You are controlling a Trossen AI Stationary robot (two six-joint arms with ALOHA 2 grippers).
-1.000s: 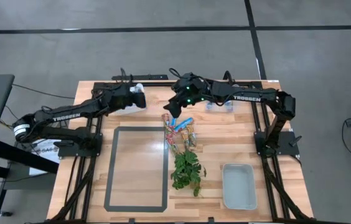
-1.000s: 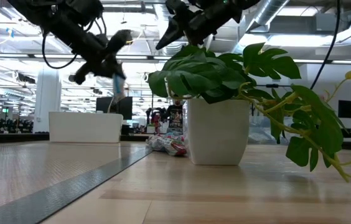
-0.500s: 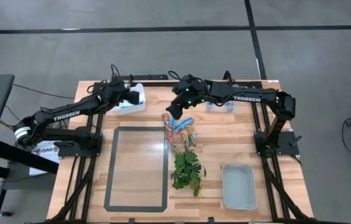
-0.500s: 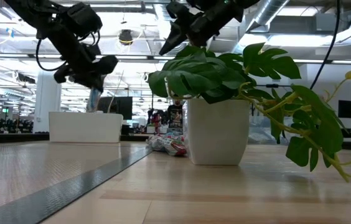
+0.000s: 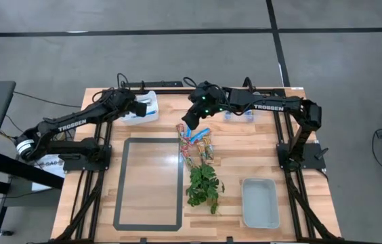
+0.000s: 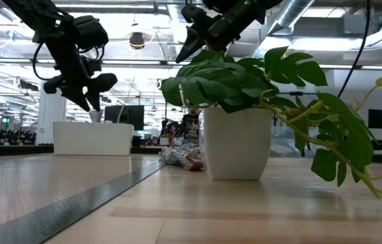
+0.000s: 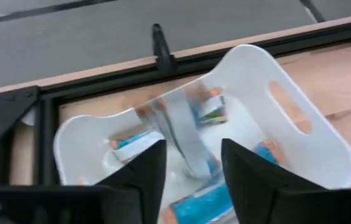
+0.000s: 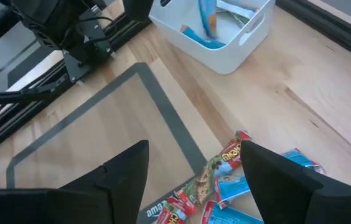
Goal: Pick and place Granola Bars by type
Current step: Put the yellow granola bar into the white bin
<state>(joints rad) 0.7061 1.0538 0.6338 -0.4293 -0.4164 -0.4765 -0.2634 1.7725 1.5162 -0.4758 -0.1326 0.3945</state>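
My left gripper (image 5: 139, 107) hangs open over the white bin (image 5: 143, 108) at the table's far left, fingers pointing down (image 6: 91, 102). A blue-and-silver granola bar (image 7: 185, 134) shows blurred below the gap between the open fingers, end-down into the bin (image 8: 206, 18). Other blue bars (image 7: 200, 205) lie on the bin's floor. My right gripper (image 5: 191, 122) hovers open above the far end of a loose pile of red and blue bars (image 5: 196, 144), which lies flat on the table (image 8: 225, 180).
A potted green plant (image 5: 204, 186) in a white pot (image 6: 237, 142) stands just nearer than the pile. A grey tray (image 5: 259, 202) sits near right, a clear bin (image 5: 238, 114) far right. A grey tape rectangle (image 5: 149, 183) marks the left middle.
My left gripper has carried a blue bar toward the table's far left until it stood over the white bin, tipped its fingers downward and opened. The bar has left the fingers and drops into the bin.
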